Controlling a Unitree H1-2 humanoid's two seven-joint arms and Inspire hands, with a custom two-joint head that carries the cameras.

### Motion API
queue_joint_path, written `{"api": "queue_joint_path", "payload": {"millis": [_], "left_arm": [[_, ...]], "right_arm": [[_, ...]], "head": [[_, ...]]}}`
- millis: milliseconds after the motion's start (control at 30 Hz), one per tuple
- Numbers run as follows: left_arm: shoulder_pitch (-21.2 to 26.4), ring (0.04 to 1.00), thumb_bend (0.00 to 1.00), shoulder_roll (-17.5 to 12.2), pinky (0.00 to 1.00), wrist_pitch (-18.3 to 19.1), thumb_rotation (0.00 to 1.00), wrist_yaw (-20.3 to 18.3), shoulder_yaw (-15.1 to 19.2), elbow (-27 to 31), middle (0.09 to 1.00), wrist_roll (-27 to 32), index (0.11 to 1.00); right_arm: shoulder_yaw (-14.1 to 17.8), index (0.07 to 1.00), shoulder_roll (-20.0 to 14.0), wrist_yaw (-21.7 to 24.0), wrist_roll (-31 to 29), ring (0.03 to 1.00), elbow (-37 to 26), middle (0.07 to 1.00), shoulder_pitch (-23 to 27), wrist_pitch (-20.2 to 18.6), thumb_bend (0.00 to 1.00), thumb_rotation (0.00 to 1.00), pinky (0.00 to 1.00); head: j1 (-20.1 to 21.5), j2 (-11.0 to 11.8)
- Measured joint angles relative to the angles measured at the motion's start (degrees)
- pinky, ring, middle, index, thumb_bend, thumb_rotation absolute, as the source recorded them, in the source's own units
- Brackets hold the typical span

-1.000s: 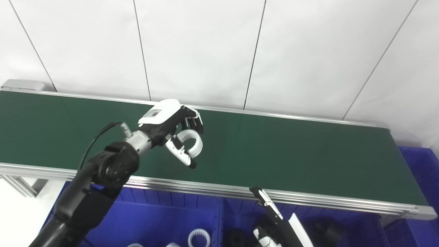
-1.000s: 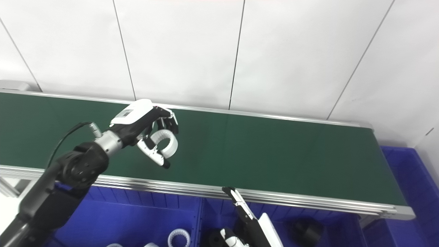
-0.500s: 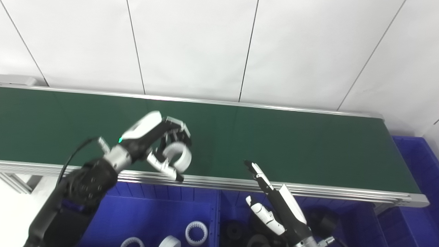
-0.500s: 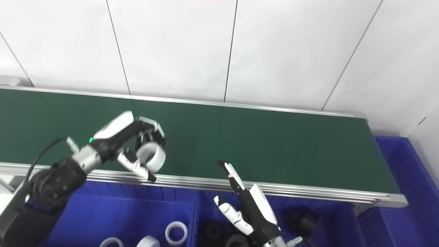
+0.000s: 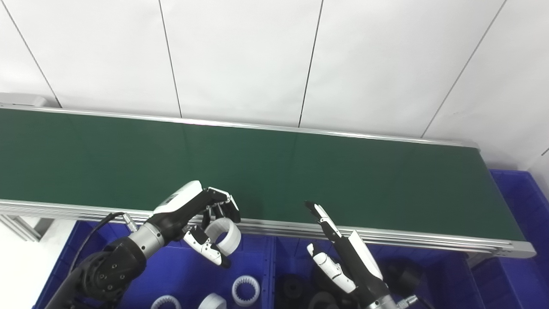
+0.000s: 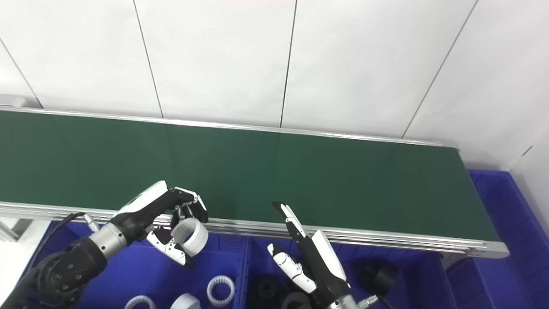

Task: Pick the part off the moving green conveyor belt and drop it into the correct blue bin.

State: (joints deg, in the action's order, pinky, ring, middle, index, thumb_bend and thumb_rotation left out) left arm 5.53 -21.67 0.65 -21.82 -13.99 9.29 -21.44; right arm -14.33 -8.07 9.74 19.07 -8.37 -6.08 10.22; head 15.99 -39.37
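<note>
My left hand [image 5: 195, 216] is shut on a white ring part [image 5: 224, 235], held between fingers and thumb. It hangs just past the near rail of the green conveyor belt [image 5: 300, 171], above the left blue bin [image 5: 180, 274]. That bin holds several white rings [image 5: 245, 290]. My right hand [image 5: 343, 262] is open, fingers pointing up toward the belt's near rail, over the middle blue bin [image 6: 257, 257] that holds black round parts [image 5: 294, 287]. Nothing lies on the belt.
The belt's metal rail [image 5: 386, 238] runs along the near edge, between the bins and the belt. Another blue bin [image 5: 527, 201] stands at the far right by the belt's end. A white panelled wall [image 5: 257, 56] rises behind the belt.
My left hand has carried the white ring off the belt toward me and down, from above the belt to over the left bin. The right hand rose into view earlier and then held still.
</note>
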Motion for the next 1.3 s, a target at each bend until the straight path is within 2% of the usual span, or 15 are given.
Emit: {"api": "queue_joint_path", "payload": {"millis": [333, 367, 400, 433, 467, 533, 567, 633, 700, 733, 800, 867, 967, 1133, 1300], "left_arm": [[-3.6, 0.402, 0.5, 0.2, 0.25, 0.0, 0.0, -0.4, -2.6, -0.1, 0.476, -1.6, 0.516], [-3.8, 0.394, 0.5, 0.2, 0.29, 0.0, 0.0, -0.4, -2.8, -0.1, 0.487, -1.6, 0.528], [-4.0, 0.575, 0.6, 0.0, 0.49, -0.2, 0.0, -0.5, -3.1, -0.3, 0.637, -1.6, 0.648], [-4.1, 0.601, 0.61, -0.5, 0.52, -0.8, 0.0, -0.8, -3.4, -0.7, 0.658, -1.4, 0.664], [-4.1, 0.685, 0.64, -1.0, 0.61, -2.1, 0.0, -1.1, -3.4, -1.5, 0.727, -1.2, 0.72], [-4.0, 0.806, 0.64, -2.6, 0.75, -4.9, 0.03, -1.9, -3.4, -4.9, 0.825, 0.4, 0.802], [-4.0, 0.872, 0.64, -3.3, 0.83, -5.8, 0.23, -2.2, -3.3, -6.5, 0.875, 1.2, 0.852], [-4.0, 0.927, 0.66, -3.8, 0.89, -9.2, 0.52, -2.1, -2.9, -9.5, 0.929, 2.5, 0.904], [-3.9, 0.942, 0.7, -3.0, 0.91, -14.7, 0.71, -0.9, -2.2, -13.4, 0.953, 5.0, 0.925], [-3.9, 0.945, 0.71, -2.1, 0.91, -17.0, 0.76, -0.2, -1.8, -15.5, 0.959, 6.3, 0.93], [-3.9, 0.951, 0.71, -0.1, 0.92, -20.6, 0.79, 0.9, -1.2, -18.3, 0.966, 8.4, 0.939], [-4.0, 0.961, 0.7, 1.3, 0.93, -22.7, 0.82, 1.0, -1.0, -18.8, 0.974, 10.0, 0.951], [-3.9, 0.966, 0.7, 2.5, 0.94, -24.7, 0.8, 1.0, -0.5, -18.9, 0.977, 11.6, 0.955], [-3.9, 0.96, 0.71, 2.5, 0.93, -25.2, 0.78, 1.0, -0.3, -19.9, 0.972, 13.5, 0.95], [-3.9, 0.961, 0.6, 2.5, 0.92, -25.3, 0.77, 0.5, -0.3, -19.8, 0.979, 17.3, 0.962]], "right_arm": [[0.0, 0.971, 0.2, 0.0, 0.1, 0.975, -0.3, 0.992, 0.2, -1.1, 0.35, 0.98, 0.93], [0.0, 0.971, 0.3, 0.0, 0.1, 0.974, -0.4, 0.992, 0.2, -1.1, 0.36, 0.98, 0.93], [0.0, 0.972, 0.4, 0.0, 0.1, 0.972, -0.4, 0.992, 0.2, -1.2, 0.38, 0.99, 0.93], [-0.1, 0.972, 0.6, 0.0, 0.3, 0.972, -0.4, 0.992, 0.4, -1.2, 0.38, 0.99, 0.93], [-0.1, 0.973, 0.7, 0.0, 0.5, 0.972, -0.4, 0.994, 0.5, -1.2, 0.4, 1.0, 0.93], [-0.3, 0.975, 1.1, -0.1, 0.7, 0.976, 0.6, 0.997, 1.4, -1.2, 0.42, 1.0, 0.94], [-0.2, 0.98, 1.2, -0.1, 0.8, 0.979, 1.0, 0.999, 1.7, -1.2, 0.43, 1.0, 0.96], [-0.2, 0.983, 1.2, 0.0, 0.7, 0.981, 0.9, 1.0, 1.7, -1.2, 0.42, 1.0, 0.96], [-0.2, 0.982, 1.2, 0.0, 0.5, 0.981, 0.9, 1.0, 1.5, -1.2, 0.41, 1.0, 0.96], [-0.2, 0.98, 1.2, 0.0, 0.4, 0.98, 0.8, 1.0, 1.4, -1.2, 0.4, 1.0, 0.96], [0.0, 0.979, 1.1, 0.0, 0.1, 0.98, 0.4, 1.0, 1.1, -1.2, 0.4, 1.0, 0.96], [0.0, 0.976, 1.1, 0.0, 0.1, 0.978, -0.3, 0.998, 0.6, -1.2, 0.39, 1.0, 0.95], [0.0, 0.974, 1.1, 0.0, 0.3, 0.975, -1.7, 0.998, -0.2, -1.4, 0.39, 1.0, 0.94], [0.1, 0.975, 0.7, 0.1, 0.4, 0.97, -2.2, 0.997, -0.6, -1.6, 0.37, 1.0, 0.92], [0.0, 0.97, 0.5, 0.1, 0.3, 0.96, -2.1, 0.991, -0.6, -1.6, 0.39, 1.0, 0.9]], "head": [[1.0, -1.0], [4.5, -1.6], [4.6, -1.6], [4.6, -1.6], [10.0, -2.5], [9.5, -3.3], [9.5, -3.3], [7.9, -2.8], [7.5, -2.7], [7.2, -2.7], [7.5, -2.9], [7.5, -2.9], [6.9, -2.8], [6.5, -2.8], [6.6, -2.6]]}}
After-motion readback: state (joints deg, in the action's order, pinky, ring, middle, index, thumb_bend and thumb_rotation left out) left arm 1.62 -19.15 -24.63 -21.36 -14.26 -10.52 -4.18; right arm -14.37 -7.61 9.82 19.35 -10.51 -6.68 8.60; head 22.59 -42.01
